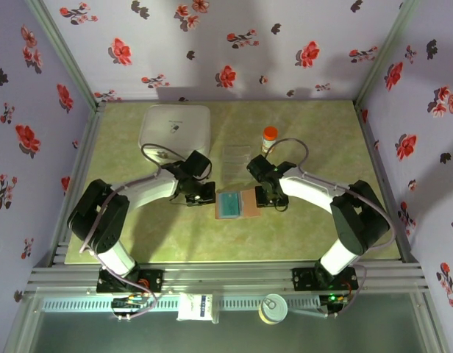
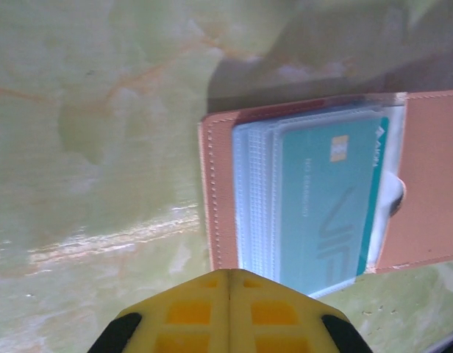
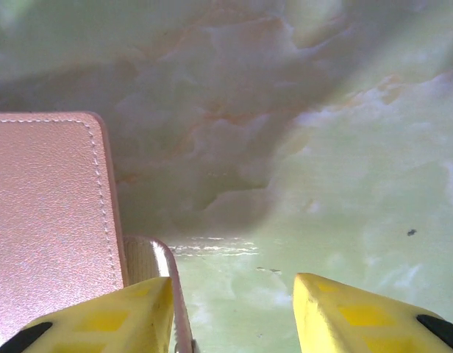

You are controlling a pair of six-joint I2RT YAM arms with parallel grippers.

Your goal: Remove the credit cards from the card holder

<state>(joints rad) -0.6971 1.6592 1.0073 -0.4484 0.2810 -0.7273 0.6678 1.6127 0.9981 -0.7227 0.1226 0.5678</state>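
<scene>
The left gripper (image 2: 228,273), its 2 yellow ribbed fingers clenched together on nothing, sat just short of the card holder (image 2: 215,191). The holder lay open and flat on the green marbled table (image 2: 101,147), straight ahead of that claw and slightly to its right. Tan, stitched, leather-like covers framed a stack of clear ridged sleeves. 1 teal credit card (image 2: 329,206), thin and glossy, appeared to sit in the topmost sleeve with its long axis roughly in line with that claw, so the left arm looked nearer the cards. Further right, the right gripper (image 3: 234,301) stood released at the holder's plain flap, a pale strap (image 3: 157,257) just inside its left finger.
</scene>
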